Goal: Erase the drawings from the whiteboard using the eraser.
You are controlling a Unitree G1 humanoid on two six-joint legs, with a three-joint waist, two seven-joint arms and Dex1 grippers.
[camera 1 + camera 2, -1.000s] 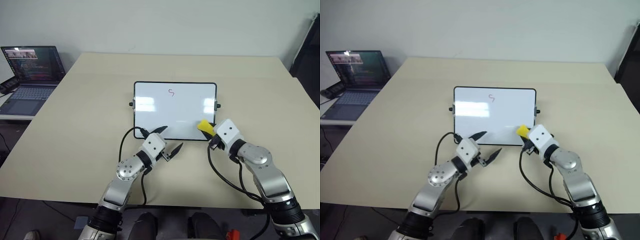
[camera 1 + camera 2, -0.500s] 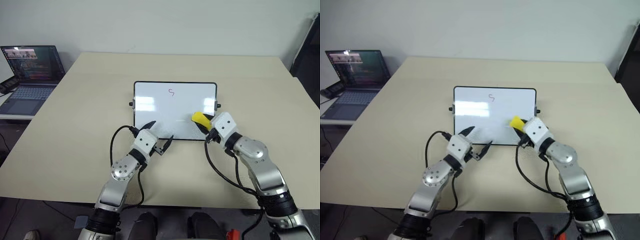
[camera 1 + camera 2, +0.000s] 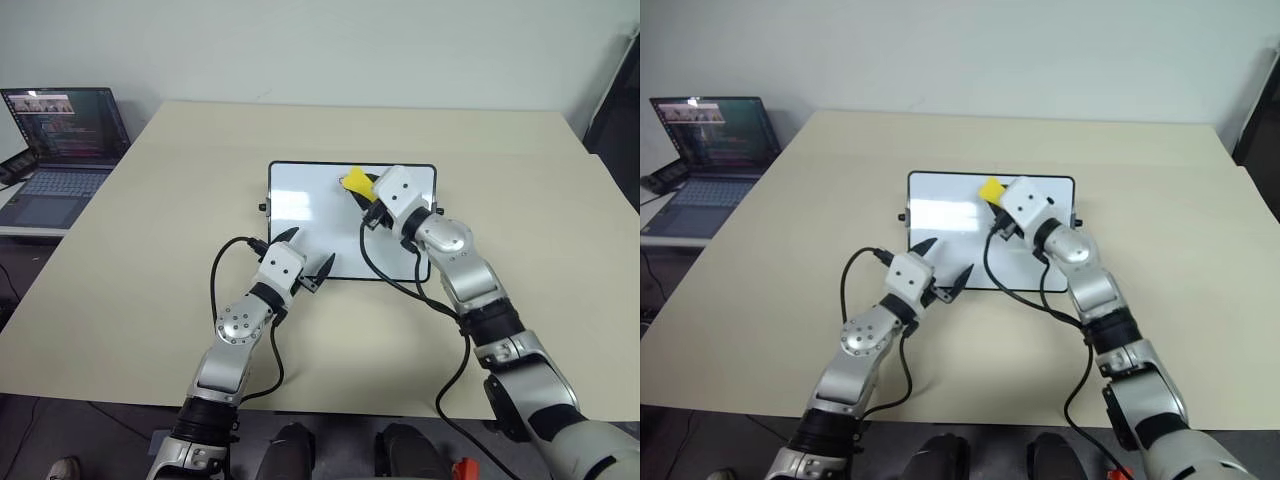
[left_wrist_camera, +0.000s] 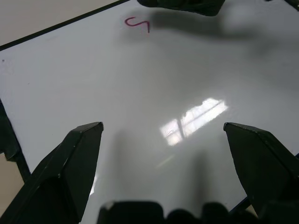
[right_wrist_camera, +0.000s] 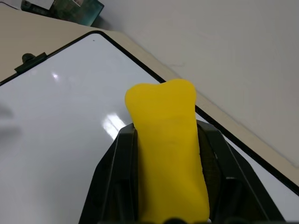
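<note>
Bare table (image 3: 180, 200) around whiteboard (image 3: 300, 205); laptop (image 3: 60, 140) far left.

A pale beige tabletop (image 3: 180, 200) spreads across the middle of the scene, its surface plain and matte. Off its edge at about nine to ten o'clock, an open laptop (image 3: 60, 150) sits on a lower white surface (image 3: 25, 225); its screen (image 3: 65, 122) is lit with dark windows and a row of small pictures along the top, and its keyboard is grey-blue. A dark object (image 3: 15, 168) lies just beside the laptop's back left corner. At twelve o'clock a plain light wall (image 3: 330, 45) rises behind. At two o'clock a dark upright shape (image 3: 618, 100) stands.
</note>
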